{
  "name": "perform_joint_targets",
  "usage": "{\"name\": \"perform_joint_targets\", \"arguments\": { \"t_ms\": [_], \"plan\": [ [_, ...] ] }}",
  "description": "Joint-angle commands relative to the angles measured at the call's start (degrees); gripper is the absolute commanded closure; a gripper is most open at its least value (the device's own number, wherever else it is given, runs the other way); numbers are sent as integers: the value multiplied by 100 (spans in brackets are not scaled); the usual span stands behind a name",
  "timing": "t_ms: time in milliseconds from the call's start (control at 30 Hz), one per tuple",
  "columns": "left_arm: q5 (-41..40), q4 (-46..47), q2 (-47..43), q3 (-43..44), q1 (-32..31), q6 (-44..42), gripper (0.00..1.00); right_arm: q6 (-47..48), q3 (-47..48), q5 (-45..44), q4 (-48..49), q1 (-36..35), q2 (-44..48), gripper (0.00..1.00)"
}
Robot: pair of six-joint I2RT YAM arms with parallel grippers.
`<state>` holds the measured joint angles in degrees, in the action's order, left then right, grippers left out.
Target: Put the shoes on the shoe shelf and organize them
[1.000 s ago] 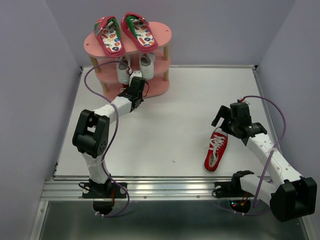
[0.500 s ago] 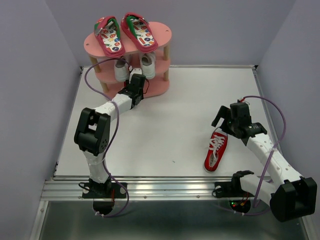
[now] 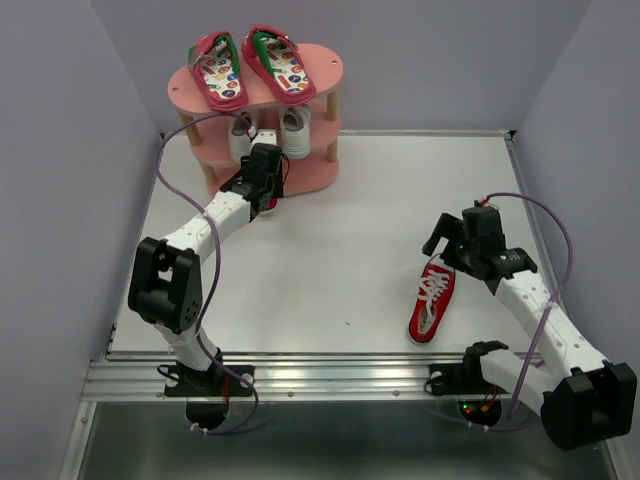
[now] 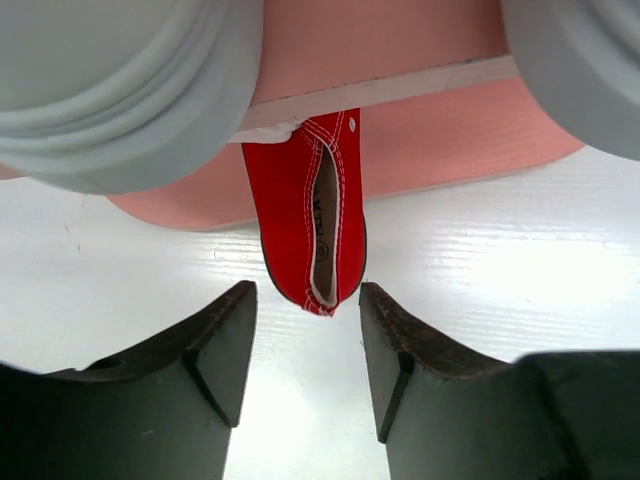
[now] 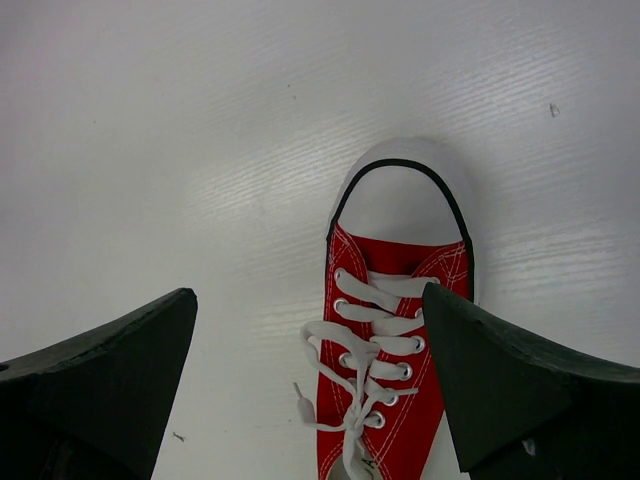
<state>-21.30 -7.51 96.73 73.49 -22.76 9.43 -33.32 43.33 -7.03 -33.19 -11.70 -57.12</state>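
One red sneaker [image 4: 310, 200] heel lies between left gripper [image 4: 305, 292] parted jaws

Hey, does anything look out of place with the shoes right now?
One red sneaker lies alone on the table, far from the shelf; its mate sticks out heel-first from the bottom tier.

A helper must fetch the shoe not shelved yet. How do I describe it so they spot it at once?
On the white table, look right of centre, away from the pink shelf at back left. A red sneaker with white laces lies beneath the right arm's open jaws. It is the only shoe clear of the shelf.
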Motion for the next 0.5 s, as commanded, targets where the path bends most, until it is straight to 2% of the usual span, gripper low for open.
{"name": "perform_joint_targets", "arguments": {
  "t_ms": [0, 267, 467],
  "plan": [
    [231, -242, -558, -124, 18, 15, 40, -59, 61, 106, -258, -277, 342, 0],
    [600, -524, -980, -274, 18, 68, 40, -1254, -96, -62, -1390, -447, 333, 0],
    [671, -638, -1103, -327, 18, 120, 39, -1563, -36, -44, -2200, -499, 553, 0]
  ]
}}
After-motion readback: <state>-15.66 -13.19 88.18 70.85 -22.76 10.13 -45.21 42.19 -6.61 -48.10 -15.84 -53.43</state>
